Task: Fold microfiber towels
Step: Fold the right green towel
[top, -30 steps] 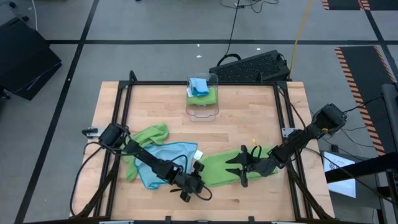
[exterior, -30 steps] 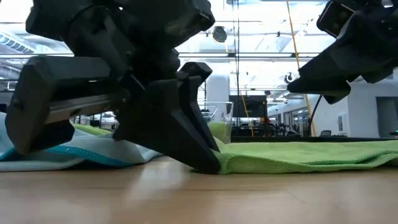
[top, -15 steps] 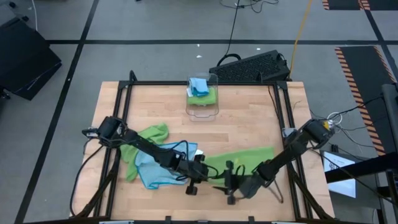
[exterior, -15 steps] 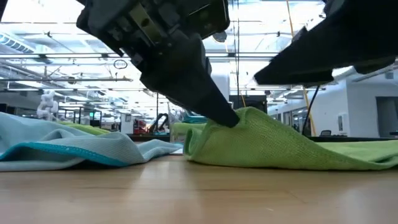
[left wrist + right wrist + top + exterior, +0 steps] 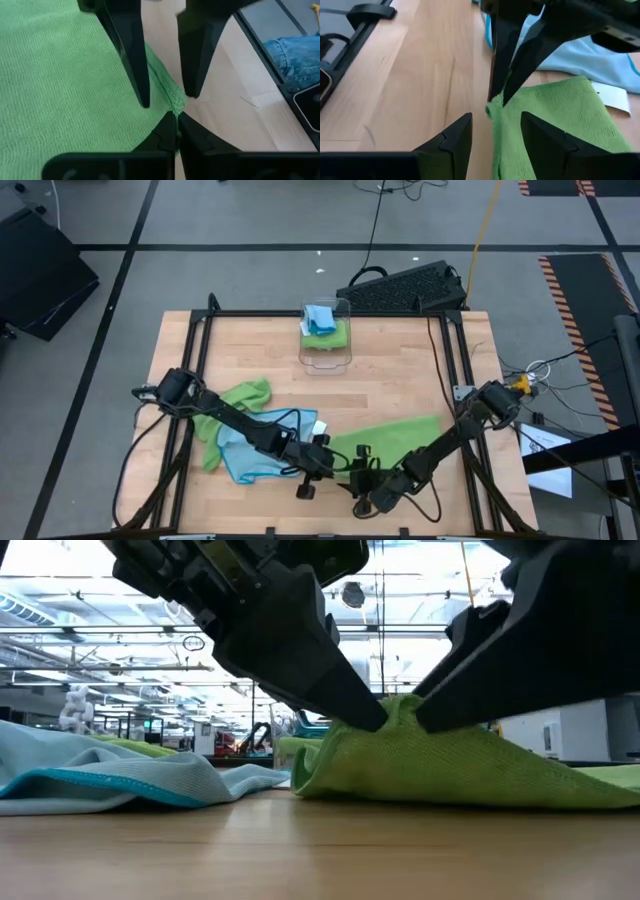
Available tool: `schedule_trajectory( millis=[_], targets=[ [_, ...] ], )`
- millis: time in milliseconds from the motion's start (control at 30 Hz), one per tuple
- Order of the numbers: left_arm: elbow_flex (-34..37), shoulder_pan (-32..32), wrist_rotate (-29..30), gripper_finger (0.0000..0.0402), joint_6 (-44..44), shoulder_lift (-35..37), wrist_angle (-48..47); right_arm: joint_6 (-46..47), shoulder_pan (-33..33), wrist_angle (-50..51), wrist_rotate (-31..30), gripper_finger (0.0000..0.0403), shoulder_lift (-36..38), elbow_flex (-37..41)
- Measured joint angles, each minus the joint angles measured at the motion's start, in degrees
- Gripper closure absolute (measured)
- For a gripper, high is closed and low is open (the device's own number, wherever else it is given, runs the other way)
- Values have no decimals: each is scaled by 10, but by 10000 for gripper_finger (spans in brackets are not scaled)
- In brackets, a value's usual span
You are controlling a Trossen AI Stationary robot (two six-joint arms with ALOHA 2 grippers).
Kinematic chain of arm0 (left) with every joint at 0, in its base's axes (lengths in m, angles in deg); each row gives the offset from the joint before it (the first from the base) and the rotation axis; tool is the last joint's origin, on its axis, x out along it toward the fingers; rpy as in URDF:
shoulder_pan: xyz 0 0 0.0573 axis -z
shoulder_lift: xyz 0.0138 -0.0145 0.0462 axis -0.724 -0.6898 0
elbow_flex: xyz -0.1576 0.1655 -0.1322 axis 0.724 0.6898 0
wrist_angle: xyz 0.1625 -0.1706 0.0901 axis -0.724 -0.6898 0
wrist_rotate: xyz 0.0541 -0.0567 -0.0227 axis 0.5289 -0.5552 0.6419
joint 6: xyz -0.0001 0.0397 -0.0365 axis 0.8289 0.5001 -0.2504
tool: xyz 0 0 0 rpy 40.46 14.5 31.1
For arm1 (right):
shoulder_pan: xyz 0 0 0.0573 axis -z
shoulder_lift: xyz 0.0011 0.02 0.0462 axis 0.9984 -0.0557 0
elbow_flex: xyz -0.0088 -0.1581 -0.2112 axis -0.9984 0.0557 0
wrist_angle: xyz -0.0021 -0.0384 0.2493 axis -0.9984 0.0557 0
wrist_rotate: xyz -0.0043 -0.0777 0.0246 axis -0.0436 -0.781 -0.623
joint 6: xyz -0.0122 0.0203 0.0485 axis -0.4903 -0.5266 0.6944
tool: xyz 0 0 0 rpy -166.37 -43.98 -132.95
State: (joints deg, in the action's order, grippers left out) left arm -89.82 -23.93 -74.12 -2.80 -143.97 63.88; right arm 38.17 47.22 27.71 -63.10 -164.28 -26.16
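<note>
A lime green microfiber towel (image 5: 395, 438) lies spread on the table's near right part, with its near left corner raised into a peak (image 5: 397, 712). My left gripper (image 5: 335, 467) is shut on that corner. My right gripper (image 5: 360, 480) is open beside it, one finger on either side of the raised corner (image 5: 495, 107). A light blue towel (image 5: 255, 448) lies crumpled under the left arm, partly on another green towel (image 5: 243, 393). My left gripper pinches the green towel's near left corner (image 5: 176, 104) between its two fingertips. The fingers slant down from the table's left. The corner is lifted off the wood, while the rest of the towel (image 5: 470, 775) slopes down and lies on the table. My right gripper's fingers (image 5: 142, 75) stand close around the same corner; whether they touch it I cannot tell.
A clear bin (image 5: 326, 340) holding green and light blue cloth stands at the table's far middle. A black frame (image 5: 455, 370) runs along the table's edges. Bare wood (image 5: 390, 380) lies between the bin and the towels.
My left gripper has rolled and risen a little, drawing the green towel's corner up from flat on the table into a peak. My right gripper has moved along the towel toward the table's near left, up to that corner, still open.
</note>
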Motion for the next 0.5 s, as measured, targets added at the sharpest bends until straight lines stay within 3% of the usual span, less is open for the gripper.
schedule_trajectory(
  millis=[267,500],
  targets=[
    [0,9,0,397,1,2,19,-2,5,-18,3,252,-22,0],
    [0,9,0,376,1,2,32,-27,5,-38,-1,327,-22,0]
  ],
)
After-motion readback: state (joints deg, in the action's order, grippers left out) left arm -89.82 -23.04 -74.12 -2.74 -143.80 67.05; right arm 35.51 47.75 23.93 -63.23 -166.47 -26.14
